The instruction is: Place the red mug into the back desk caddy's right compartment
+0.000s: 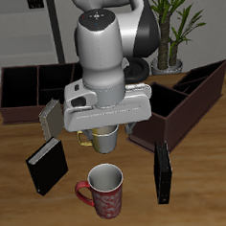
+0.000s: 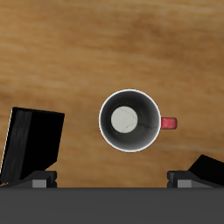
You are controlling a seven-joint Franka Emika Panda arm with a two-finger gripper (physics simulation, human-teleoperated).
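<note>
The red mug (image 1: 105, 189) stands upright on the table near the front edge, handle (image 2: 169, 123) out to one side; the wrist view shows its whitish inside (image 2: 129, 121) from straight above. My gripper (image 1: 101, 135) hangs above and a little behind it, open and empty, with both fingertips (image 2: 39, 179) spread wide and clear of the mug. The back desk caddy (image 1: 27, 89), a long low dark brown box, lies at the table's back. The arm hides one end of it, so I cannot make out its wide right compartment.
A cream-yellow mug (image 1: 106, 139) sits partly hidden behind my gripper. An angled dark brown box (image 1: 186, 104) stands beside the arm. One black book (image 1: 47, 165) (image 2: 33, 144) and another (image 1: 163, 171) (image 2: 206, 168) flank the red mug. A small grey book (image 1: 51, 118) leans nearby.
</note>
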